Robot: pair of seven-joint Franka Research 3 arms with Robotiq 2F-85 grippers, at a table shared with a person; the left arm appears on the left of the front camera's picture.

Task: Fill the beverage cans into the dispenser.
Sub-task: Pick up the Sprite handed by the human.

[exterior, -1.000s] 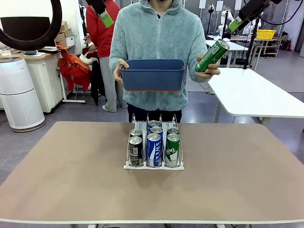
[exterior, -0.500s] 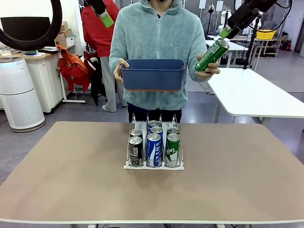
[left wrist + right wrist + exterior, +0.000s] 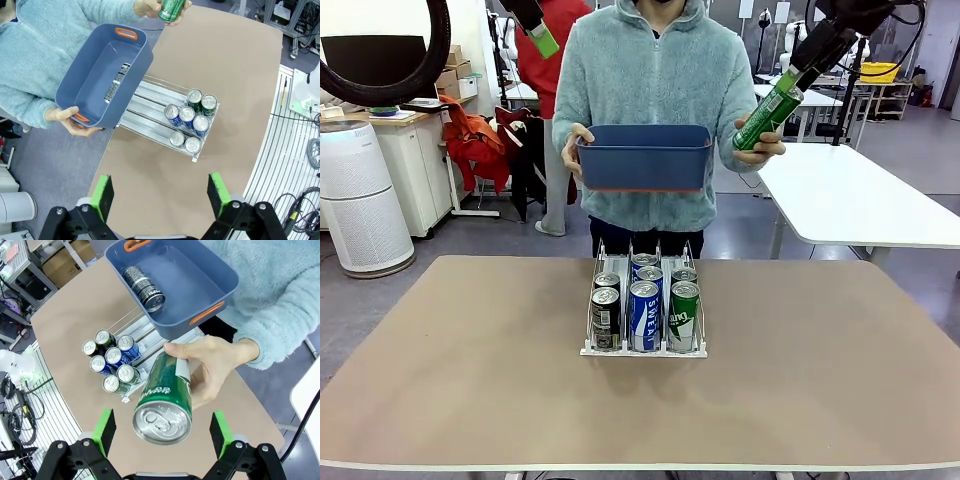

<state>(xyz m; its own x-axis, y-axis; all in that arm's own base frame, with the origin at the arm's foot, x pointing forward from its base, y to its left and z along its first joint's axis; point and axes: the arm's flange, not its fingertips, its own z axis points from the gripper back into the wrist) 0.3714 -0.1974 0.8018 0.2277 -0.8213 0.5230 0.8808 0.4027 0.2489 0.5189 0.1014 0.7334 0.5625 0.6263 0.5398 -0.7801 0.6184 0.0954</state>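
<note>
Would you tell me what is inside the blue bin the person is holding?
One black can lies on its side on the floor of the blue bin. Nothing else shows inside; from the front view the bin's wall hides its contents.

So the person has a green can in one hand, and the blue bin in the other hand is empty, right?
Not quite. The blue bin is not empty: a black can lies on its side in it, as the right wrist view shows. The rest holds: the person has a green can in one hand and the bin in the other.
</note>
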